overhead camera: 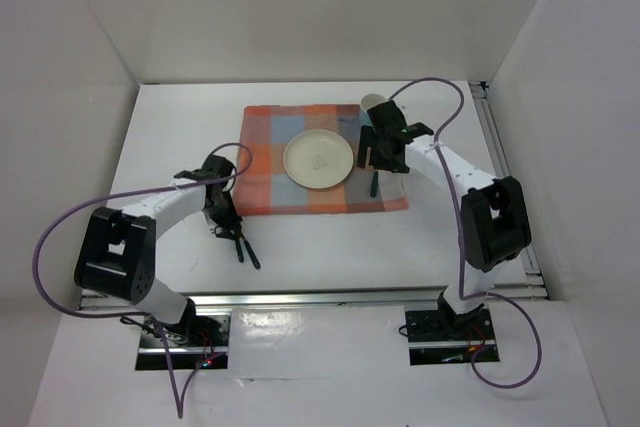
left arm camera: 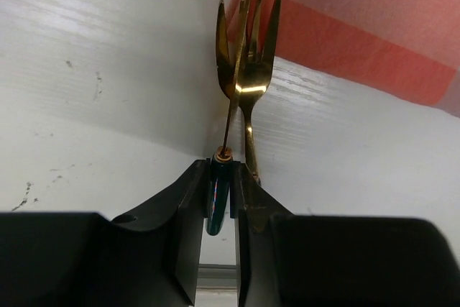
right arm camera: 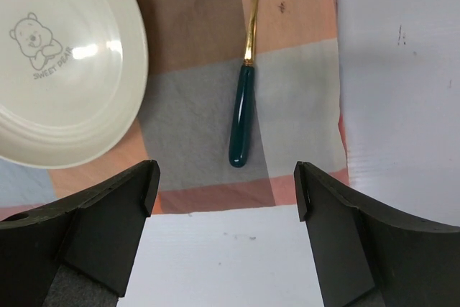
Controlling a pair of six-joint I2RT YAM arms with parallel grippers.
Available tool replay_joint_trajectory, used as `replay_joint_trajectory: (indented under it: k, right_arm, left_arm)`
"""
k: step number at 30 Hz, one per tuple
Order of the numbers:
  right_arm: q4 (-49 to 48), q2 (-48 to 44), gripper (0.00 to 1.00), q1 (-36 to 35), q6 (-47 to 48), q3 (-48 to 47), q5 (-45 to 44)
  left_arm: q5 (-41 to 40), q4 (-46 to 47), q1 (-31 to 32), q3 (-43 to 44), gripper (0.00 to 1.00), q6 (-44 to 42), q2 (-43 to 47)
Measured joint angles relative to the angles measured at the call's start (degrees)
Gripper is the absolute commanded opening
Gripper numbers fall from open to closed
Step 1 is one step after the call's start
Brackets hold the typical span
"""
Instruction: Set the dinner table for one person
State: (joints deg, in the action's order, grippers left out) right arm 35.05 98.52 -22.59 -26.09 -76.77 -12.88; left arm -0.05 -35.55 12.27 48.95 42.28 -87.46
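The dinner table: cutlery step. The left gripper pinches a green-handled utensil, which probably goes left of the plate; the right gripper is spread.

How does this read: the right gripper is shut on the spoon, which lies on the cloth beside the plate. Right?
No. The right gripper is open, its jaws wide apart and clear of the spoon, as the right wrist view shows. The spoon does lie on the cloth beside the plate.

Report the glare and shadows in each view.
Top external: even light, only faint shadows. Left wrist: bright glint on the fork. Right wrist: glare spots on the plate, glint on the spoon.
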Motion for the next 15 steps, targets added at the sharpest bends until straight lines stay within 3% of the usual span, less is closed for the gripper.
replay_joint_trajectory:
  k: [4,8,15]
  right_arm:
    - [1.2,-0.9,0.88,0.0,0.0,0.4,0.0]
    - [2.0,-2.8,0.88,0.2,0.0,0.4,0.0]
    - [2.5,-7.9,0.88,1.4,-0.7,1.6,0.0]
  left_arm:
    - [-2.4,-3.0,0.7,0.9,0.06,-0.1,2.0]
    - [-4.0,-8.3,2.5,5.9,0.00,-1.2,6.2]
    - [-2.8,-12.5,8.3,17.0,0.00,-4.0,8.1]
